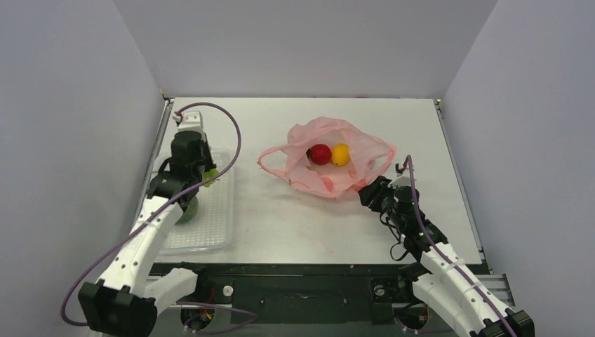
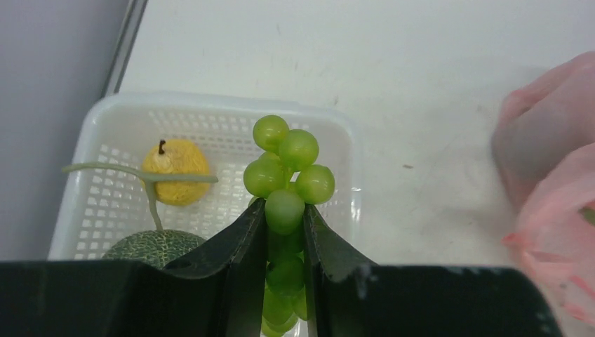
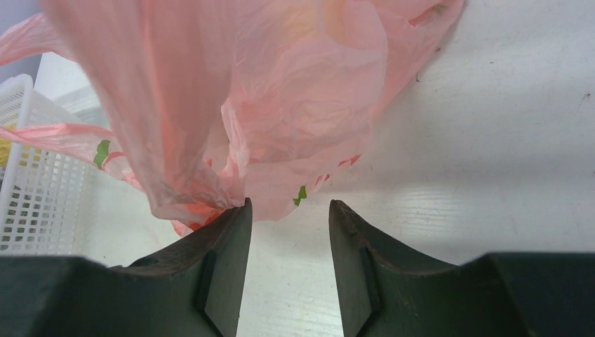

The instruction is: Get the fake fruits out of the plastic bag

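Gripping the grape bunch (image 2: 288,168), the left hand (image 2: 284,232) hangs over the tray (image 2: 105,119). The right hand (image 3: 289,210), jaws apart and empty, sits at the near edge of the pink bag (image 1: 330,181) on the desk (image 1: 295,225); red fruit (image 1: 321,154) and lemon (image 1: 340,154) lie inside.

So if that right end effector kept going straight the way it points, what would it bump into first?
Most likely the plastic bag, crumpled right in front of the right end effector.
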